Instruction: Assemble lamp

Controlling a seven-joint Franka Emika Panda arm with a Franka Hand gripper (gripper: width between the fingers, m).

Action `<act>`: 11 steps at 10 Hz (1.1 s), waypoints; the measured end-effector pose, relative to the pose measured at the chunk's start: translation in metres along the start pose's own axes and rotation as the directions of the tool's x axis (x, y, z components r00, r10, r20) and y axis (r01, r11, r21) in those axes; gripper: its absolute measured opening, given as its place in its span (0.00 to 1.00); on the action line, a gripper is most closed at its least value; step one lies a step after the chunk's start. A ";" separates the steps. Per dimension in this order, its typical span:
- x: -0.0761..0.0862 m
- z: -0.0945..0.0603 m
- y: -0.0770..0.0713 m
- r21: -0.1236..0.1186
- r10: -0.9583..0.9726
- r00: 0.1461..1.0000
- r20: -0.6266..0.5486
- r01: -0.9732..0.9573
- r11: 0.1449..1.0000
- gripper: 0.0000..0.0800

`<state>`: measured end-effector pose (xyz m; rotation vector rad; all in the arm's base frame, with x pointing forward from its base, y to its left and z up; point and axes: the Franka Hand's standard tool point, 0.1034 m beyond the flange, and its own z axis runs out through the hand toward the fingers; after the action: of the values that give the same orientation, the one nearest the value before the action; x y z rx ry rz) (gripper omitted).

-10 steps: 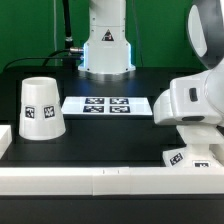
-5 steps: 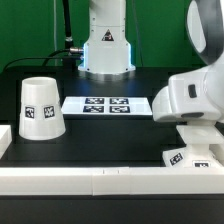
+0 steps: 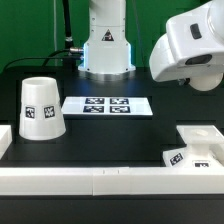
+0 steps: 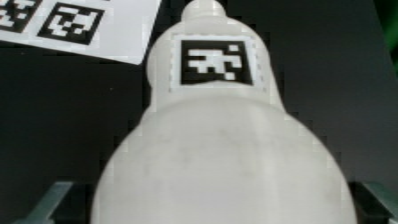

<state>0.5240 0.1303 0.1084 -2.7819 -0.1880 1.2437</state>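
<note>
The white bulb (image 4: pixel 214 150) fills the wrist view, its square tag toward the narrow end. My gripper (image 4: pixel 214 205) is shut on the bulb's wide part, with a dark finger (image 4: pixel 50 200) at each side. In the exterior view the arm's white wrist (image 3: pixel 190 45) hangs high on the exterior view's right, and a finger and the bulb's rounded end show just below it. The flat square base (image 3: pixel 200 145) lies below it at the front right, uncovered. The tapered shade (image 3: pixel 40 107) stands upright on the exterior view's left.
The marker board (image 3: pixel 107 104) lies in the middle of the black table and also shows in the wrist view (image 4: pixel 63 25) beyond the bulb. A white rail (image 3: pixel 100 180) edges the table's front. The robot's pedestal (image 3: pixel 105 50) stands at the back.
The arm has risen from low over the base to high on the exterior view's right. The base now shows in full.
</note>
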 end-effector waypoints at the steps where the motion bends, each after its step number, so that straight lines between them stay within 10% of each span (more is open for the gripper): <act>1: 0.002 0.001 0.000 0.000 0.000 1.000 -0.002 0.000 1.000 0.72; 7: 0.012 -0.080 0.004 -0.028 -0.070 0.907 -0.416 0.064 0.998 0.72; 11: 0.023 -0.091 0.008 -0.061 -0.078 0.737 -0.671 0.050 0.997 0.72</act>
<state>0.6077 0.1231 0.1507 -3.0081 -0.2438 0.1449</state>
